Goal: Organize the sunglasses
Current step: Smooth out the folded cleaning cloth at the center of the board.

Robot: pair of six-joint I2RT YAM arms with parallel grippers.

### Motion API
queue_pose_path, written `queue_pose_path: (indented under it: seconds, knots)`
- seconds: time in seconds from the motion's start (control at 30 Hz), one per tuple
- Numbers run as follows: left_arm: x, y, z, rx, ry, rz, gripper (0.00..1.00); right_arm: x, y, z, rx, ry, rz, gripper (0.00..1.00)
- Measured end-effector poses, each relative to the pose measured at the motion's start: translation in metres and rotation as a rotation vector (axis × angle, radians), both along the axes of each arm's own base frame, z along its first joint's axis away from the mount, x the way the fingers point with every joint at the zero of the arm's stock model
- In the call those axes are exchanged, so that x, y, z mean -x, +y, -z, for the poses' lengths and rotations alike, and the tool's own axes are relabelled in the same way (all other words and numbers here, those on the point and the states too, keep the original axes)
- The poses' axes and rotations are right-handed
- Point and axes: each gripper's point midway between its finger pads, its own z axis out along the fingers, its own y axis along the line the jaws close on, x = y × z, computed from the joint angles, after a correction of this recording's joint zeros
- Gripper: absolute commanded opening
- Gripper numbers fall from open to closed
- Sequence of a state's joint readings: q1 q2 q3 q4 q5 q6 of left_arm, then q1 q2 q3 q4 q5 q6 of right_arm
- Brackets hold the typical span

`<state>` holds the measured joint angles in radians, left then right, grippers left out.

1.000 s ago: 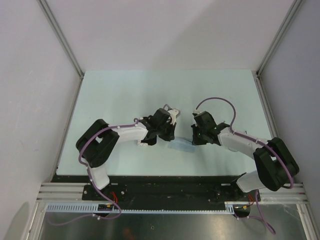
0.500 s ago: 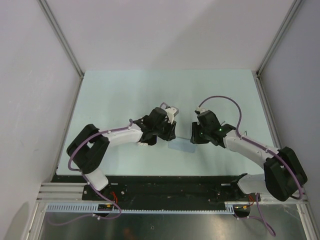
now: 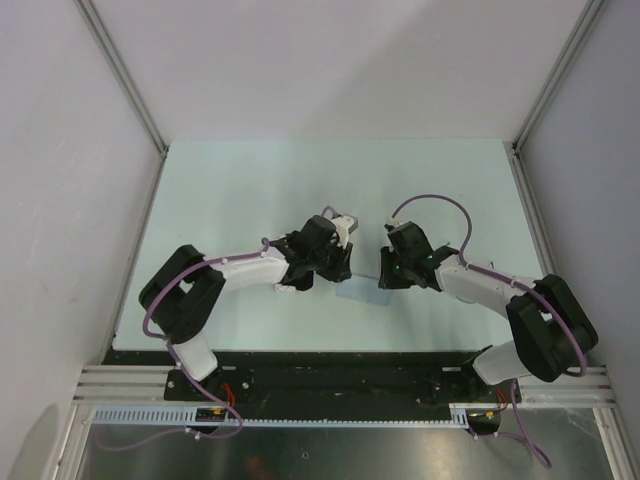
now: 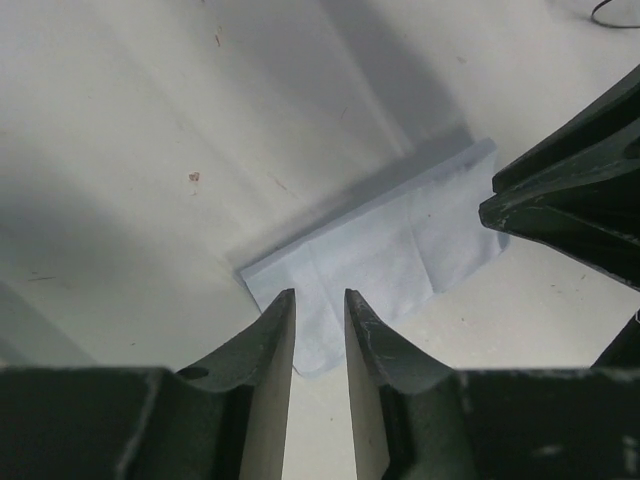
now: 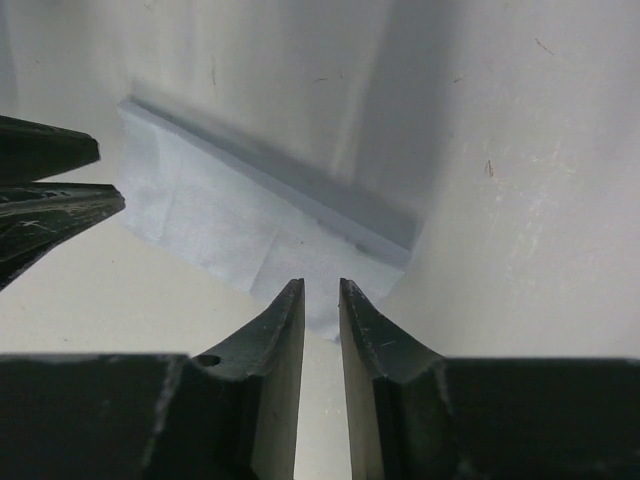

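No sunglasses show in any view. A folded light-blue cloth (image 3: 362,291) lies flat on the table between the two arms. My left gripper (image 3: 343,272) hovers at the cloth's left end, its jaws a narrow gap apart over the cloth's corner (image 4: 390,245), with nothing pinched between them (image 4: 320,295). My right gripper (image 3: 385,275) is at the cloth's right end, its jaws also slightly apart (image 5: 321,285) above the cloth's near edge (image 5: 220,215). Each wrist view shows the other gripper's dark fingers (image 4: 570,200) (image 5: 50,200) across the cloth.
The pale green table (image 3: 250,190) is walled on the left, right and back. A black rail (image 3: 330,365) with the arm bases runs along the near edge. Purple cables (image 3: 430,203) loop above both wrists.
The right arm's elbow shifted slightly inward and back. The grippers stayed at the two ends of the cloth, and the cloth has barely moved.
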<state>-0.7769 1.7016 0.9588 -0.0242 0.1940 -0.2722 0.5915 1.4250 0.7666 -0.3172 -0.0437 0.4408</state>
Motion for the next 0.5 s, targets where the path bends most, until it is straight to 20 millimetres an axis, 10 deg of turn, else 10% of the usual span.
queue_pose_path:
  seconds: [0.5]
  knots:
    - [-0.005,-0.011,0.033,0.0,0.068,-0.037,0.3,-0.013,-0.006,0.026,0.011,0.049,0.065,0.14]
